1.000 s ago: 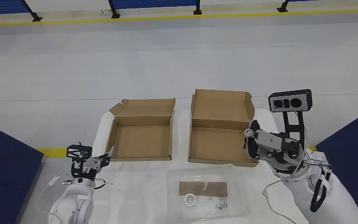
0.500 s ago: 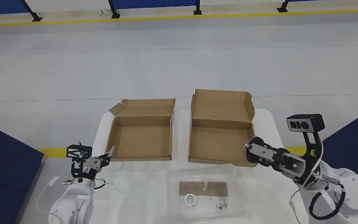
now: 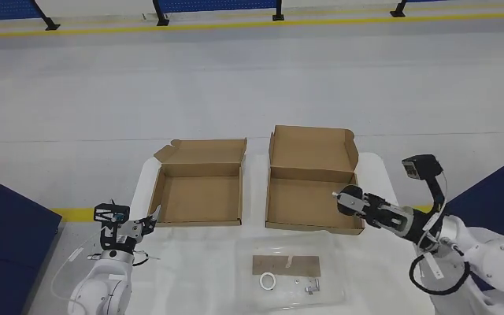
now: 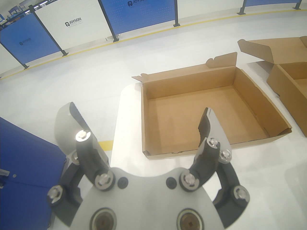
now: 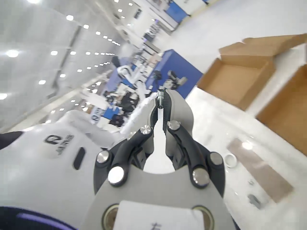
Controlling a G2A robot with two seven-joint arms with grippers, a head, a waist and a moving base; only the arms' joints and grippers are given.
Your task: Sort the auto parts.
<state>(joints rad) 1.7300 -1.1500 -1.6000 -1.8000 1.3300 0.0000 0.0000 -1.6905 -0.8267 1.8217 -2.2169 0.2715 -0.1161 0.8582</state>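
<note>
Overall, the work surface was a white table (image 3: 205, 256) with rounded corners. It stood on a pale, glossy floor (image 3: 236, 87) crossed by a yellow line (image 3: 236, 24). Dark blue panels (image 3: 24, 228) flanked the table on both sides.

Two open cardboard boxes sat side by side on the far half of the table, lids folded back. The left box (image 3: 198, 198) and the right box (image 3: 303, 201) were close together but not touching, and both were bare inside. Nearer the robot lay a clear plastic piece (image 3: 331, 293); whether it was a tray or a sheet could not be told. On it were a brown card (image 3: 286, 264), a white ring (image 3: 268, 280) just beside the card, and a few small metal pieces (image 3: 312, 288) close by.

The left gripper (image 4: 139, 111) hovered over the table's near left corner, just short of the left box. Its fingers were spread wide with nothing between them. The right gripper (image 5: 160, 105) hung above the near right corner of the right box, its fingers drawn almost together and pinching a small screw (image 5: 160, 99) at their very tips.

Beyond the table, the left wrist view showed a row of blue and white partition panels (image 4: 134, 3) on black posts along the yellow line. Behind the right gripper the hall ran away under rows of ceiling lights (image 5: 96, 34), and the equipment in the distance was too blurred to make out.
</note>
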